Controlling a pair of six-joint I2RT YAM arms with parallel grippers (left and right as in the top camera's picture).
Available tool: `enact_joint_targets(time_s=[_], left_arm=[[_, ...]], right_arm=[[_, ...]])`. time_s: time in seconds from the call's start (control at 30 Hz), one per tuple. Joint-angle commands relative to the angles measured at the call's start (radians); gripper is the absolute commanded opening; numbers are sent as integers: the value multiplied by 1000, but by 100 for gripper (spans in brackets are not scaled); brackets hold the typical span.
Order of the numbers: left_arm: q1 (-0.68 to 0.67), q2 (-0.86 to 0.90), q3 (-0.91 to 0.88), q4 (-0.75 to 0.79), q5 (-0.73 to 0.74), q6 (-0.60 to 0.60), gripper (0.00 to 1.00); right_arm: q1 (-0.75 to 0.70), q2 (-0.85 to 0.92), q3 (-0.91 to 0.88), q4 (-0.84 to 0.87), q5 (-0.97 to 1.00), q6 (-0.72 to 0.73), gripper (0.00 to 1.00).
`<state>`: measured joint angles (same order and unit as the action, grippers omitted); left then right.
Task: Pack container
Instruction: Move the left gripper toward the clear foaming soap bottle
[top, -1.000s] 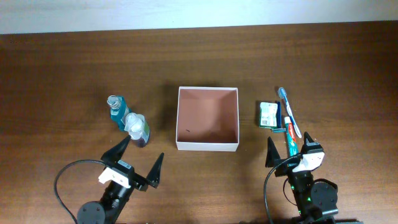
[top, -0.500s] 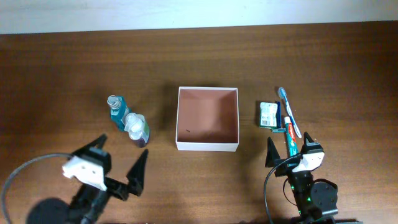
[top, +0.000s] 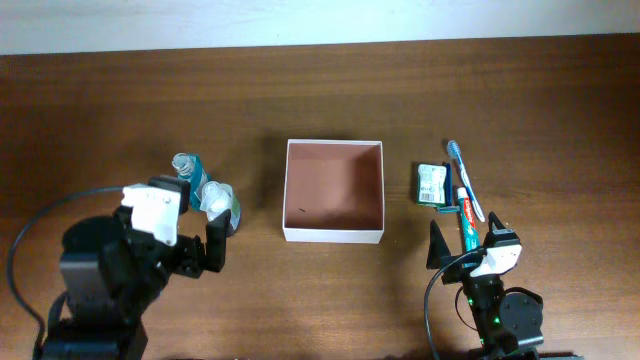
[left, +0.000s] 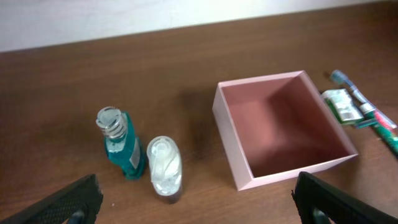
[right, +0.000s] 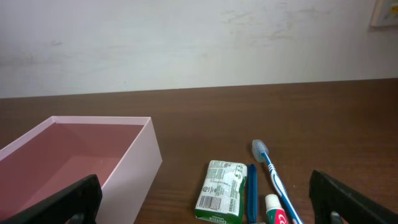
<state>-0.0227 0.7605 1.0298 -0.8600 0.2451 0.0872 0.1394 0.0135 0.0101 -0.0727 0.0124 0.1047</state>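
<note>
The container (top: 334, 236), a square white-walled box with a reddish-brown inside, stands empty at the table's middle; it also shows in the left wrist view (left: 231, 149) and the right wrist view (right: 134, 168). My left gripper (top: 195, 248) is open and empty, just in front of a teal bottle (top: 186, 172) (left: 119, 143) and a white-capped bottle (top: 219, 203) (left: 164, 167). My right gripper (top: 465, 240) is open and empty, in front of a green-and-white packet (top: 432, 184) (right: 221, 190), a toothbrush (top: 466, 180) (right: 273, 174) and a toothpaste tube (top: 467, 218) (right: 277, 211).
A thin blue stick (right: 251, 186) lies between the packet and the toothbrush. The two bottles stand close together left of the container. A pale wall (top: 320, 20) runs behind the table's far edge.
My left arm has swung up and forward towards the two bottles, its gripper still wide open. The right arm and all the objects have not moved.
</note>
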Motion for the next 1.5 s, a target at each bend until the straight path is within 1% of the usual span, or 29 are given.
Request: enact_joint_targets(time_s=[0.0,0.1,0.2,0.33,0.37,0.4,0.47,0.53,0.63,0.67,0.77,1.2,1.47], left_arm=[[6,60,11,6,-34,21,99],[6,126,11,6,-56,40,98],[6,202,11,5,-59,43,93],[6,275,11,7,-59,43,91],[6,294,11,10,-59,43,89],[6,309,11,13,-59,43,85],[6,341,11,22,-59,43,79],[6,371,11,34,-59,43,77],[6,405,11,49,-58,43,68],[6,415,11,53,-58,43,67],[6,440,11,62,-59,43,66],[5,543,11,134,-59,43,68],[5,603,11,143,-59,42,68]], right_arm=[[5,-10,-5,-7,-2,0,99],[5,-10,-5,-7,-2,0,98],[5,-10,-5,-7,-2,0,98],[5,-10,-5,-7,-2,0,98],[5,-10,-5,-7,-2,0,98],[5,-10,-5,-7,-2,0,98],[5,-10,-5,-7,-2,0,98],[5,-10,-5,-7,-2,0,98],[5,-10,-5,-7,-2,0,98],[5,-10,-5,-7,-2,0,98],[5,-10,-5,-7,-2,0,98],[5,-10,-5,-7,-2,0,98],[5,-10,-5,-7,-2,0,98]])
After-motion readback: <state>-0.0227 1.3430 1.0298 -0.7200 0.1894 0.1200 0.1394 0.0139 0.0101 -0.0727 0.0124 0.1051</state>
